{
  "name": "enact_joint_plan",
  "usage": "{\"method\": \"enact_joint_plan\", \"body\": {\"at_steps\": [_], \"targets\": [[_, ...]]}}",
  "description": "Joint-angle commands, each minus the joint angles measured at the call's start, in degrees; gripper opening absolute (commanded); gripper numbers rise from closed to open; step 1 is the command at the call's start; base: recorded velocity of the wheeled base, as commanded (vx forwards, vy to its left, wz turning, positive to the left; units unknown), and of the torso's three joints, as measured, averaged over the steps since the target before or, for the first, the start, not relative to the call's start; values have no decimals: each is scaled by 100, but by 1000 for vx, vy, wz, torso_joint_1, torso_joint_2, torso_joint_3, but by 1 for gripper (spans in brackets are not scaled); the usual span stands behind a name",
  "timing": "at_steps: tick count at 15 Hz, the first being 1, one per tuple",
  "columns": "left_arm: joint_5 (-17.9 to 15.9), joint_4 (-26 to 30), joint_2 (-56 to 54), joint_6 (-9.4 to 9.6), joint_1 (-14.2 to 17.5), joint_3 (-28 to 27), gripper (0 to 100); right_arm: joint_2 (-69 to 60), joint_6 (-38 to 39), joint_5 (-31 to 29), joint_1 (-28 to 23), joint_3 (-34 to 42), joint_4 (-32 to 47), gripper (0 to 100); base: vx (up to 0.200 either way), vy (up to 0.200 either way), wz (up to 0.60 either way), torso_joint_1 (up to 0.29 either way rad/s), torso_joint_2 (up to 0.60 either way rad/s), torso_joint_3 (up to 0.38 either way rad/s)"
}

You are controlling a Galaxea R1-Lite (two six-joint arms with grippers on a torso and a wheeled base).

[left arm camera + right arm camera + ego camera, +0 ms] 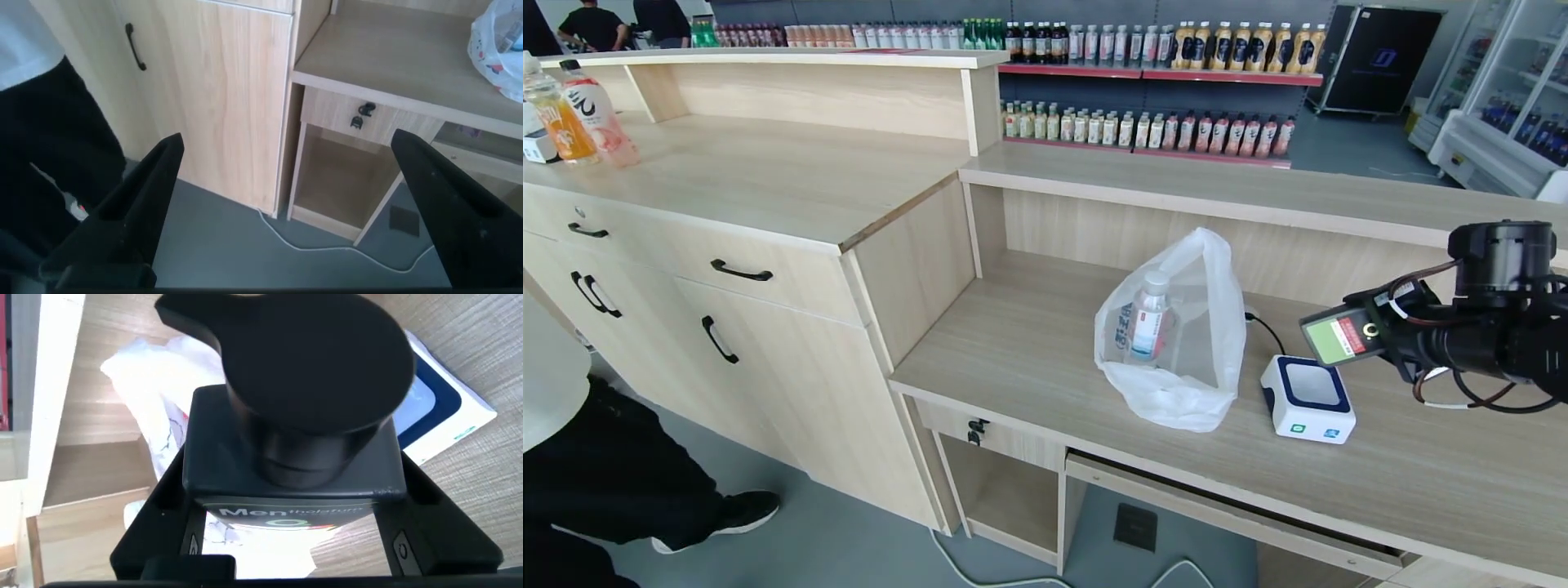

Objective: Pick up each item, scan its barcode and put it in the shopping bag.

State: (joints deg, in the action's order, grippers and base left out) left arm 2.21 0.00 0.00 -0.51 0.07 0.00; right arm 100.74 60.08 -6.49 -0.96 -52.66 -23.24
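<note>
My right gripper (1372, 331) is shut on a dark flat bottle (1339, 336) with a round black cap (315, 359). It holds the bottle sideways in the air, just right of and above the white and blue barcode scanner (1308, 398); the green and red label end faces left. The white plastic shopping bag (1176, 351) stands open left of the scanner with a clear drink bottle (1150, 327) inside. In the right wrist view the bag (155, 384) and scanner (445, 408) lie beyond the held bottle. My left gripper (282, 204) is held open well above table height, facing the cabinet, holding nothing.
Two drink bottles (580, 106) stand on the higher counter (768, 188) at far left. A person's leg and shoe (711, 514) are on the floor at lower left. The scanner's black cable (1262, 327) runs back toward the desk's rear wall.
</note>
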Motion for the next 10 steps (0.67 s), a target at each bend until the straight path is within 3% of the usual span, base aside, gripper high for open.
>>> {"method": "enact_joint_plan", "body": {"at_steps": [1,10], "targets": [[-1,0,0,-2,1,0,100,200,31,-28,-44,28,3,0,0,0,0,0,0,0],[-1,0,0,-2,1,0,100,807,118,-19,70,-209,-14,0,0,0,0,0,0,0]]}}
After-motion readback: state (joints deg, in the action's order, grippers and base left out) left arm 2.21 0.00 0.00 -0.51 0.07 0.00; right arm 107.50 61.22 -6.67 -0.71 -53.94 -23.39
